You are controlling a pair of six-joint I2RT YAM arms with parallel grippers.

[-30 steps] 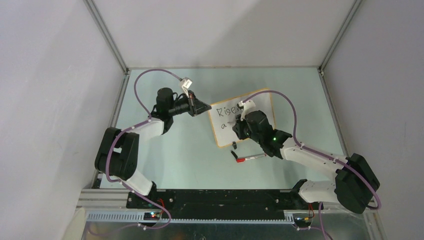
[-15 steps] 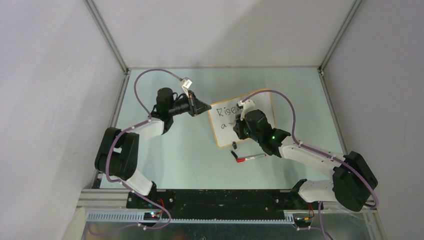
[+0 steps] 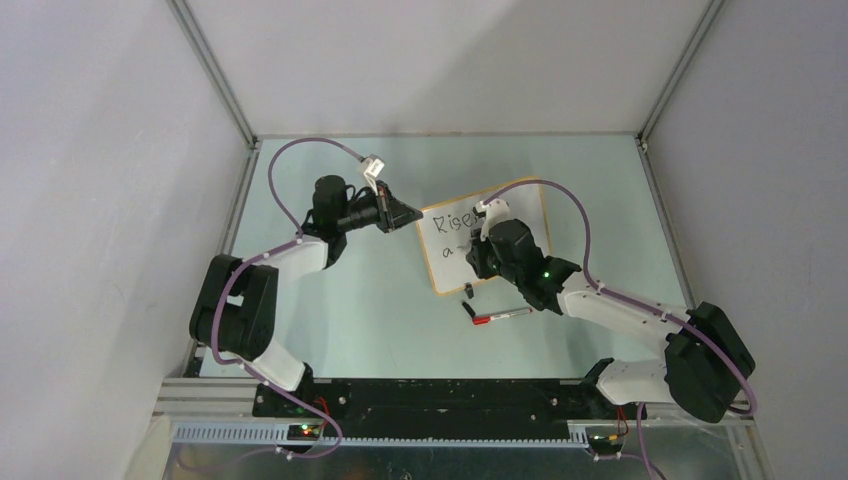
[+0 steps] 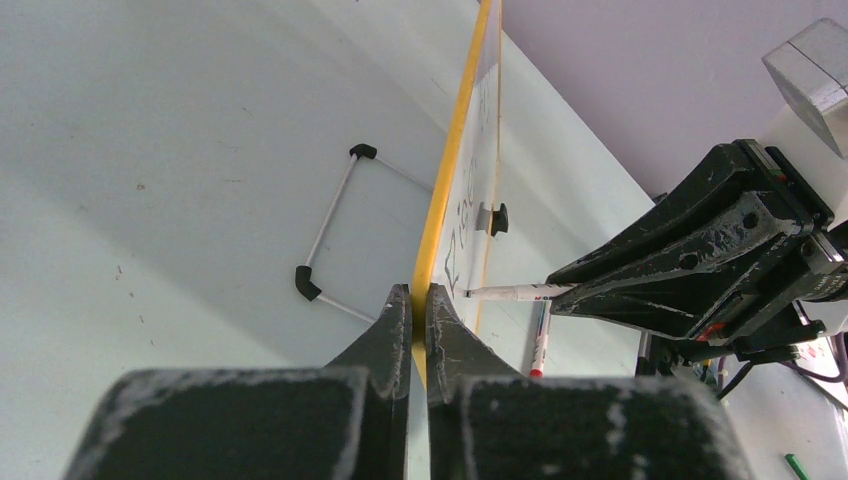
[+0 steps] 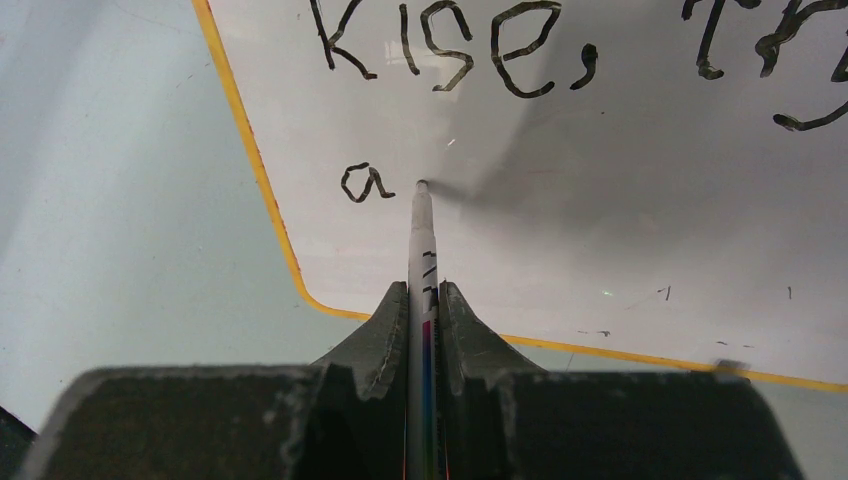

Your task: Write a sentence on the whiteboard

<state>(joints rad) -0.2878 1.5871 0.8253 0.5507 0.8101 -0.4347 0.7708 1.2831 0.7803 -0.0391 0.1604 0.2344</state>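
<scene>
The right tool [image 5: 422,300], clamped on a marker [image 5: 419,235] whose long axis points into the whiteboard's face, holds the tip just right of the lone "a" [image 5: 365,183] beneath "Rise," [image 5: 450,40], while the left tool [image 4: 420,300] pinches the board's yellow edge on the counter [image 3: 380,290] between the arms.

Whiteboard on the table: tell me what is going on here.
The left pincer is shut on the whiteboard's orange edge, steadying it. The right pincer grips a marker, tip at the board just right of a lone "a" on the second line. The sentence reads "Rise, try a" so far. A red-capped pen lies on the table beside the board.
</scene>
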